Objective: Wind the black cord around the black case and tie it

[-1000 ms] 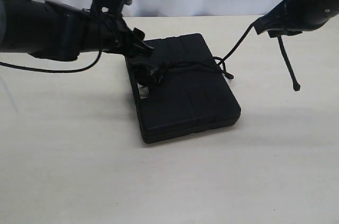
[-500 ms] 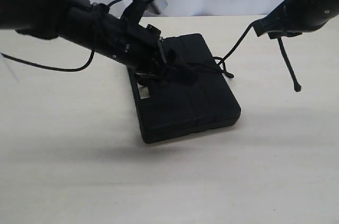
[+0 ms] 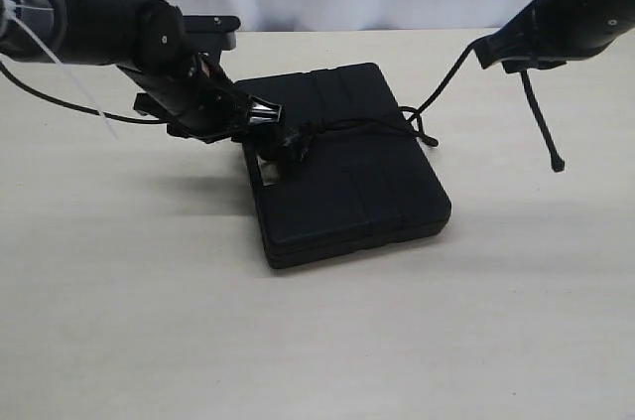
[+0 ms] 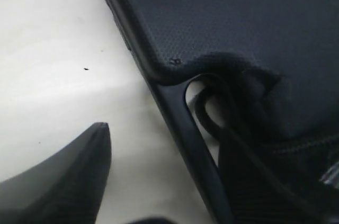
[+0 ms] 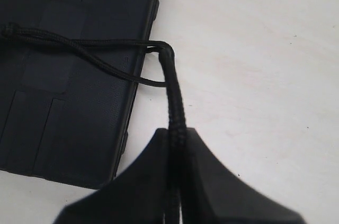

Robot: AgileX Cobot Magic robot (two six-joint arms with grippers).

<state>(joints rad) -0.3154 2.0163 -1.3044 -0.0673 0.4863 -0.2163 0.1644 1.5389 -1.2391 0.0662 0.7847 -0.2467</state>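
1. Left jaws: apart, empty, tips right at the handle cutout on the left edge of the black case (image 3: 347,182).
2. Right jaws: clamped on the black cord (image 3: 444,84), upper right of the frame, well apart from the case.
3. Case flat on the tabletop (image 3: 149,321), mid-frame; cord across its top left to right, then taut up to the right arm.
4. Nearer the cord looped through the cutout: left arm, probably next to pinch there.
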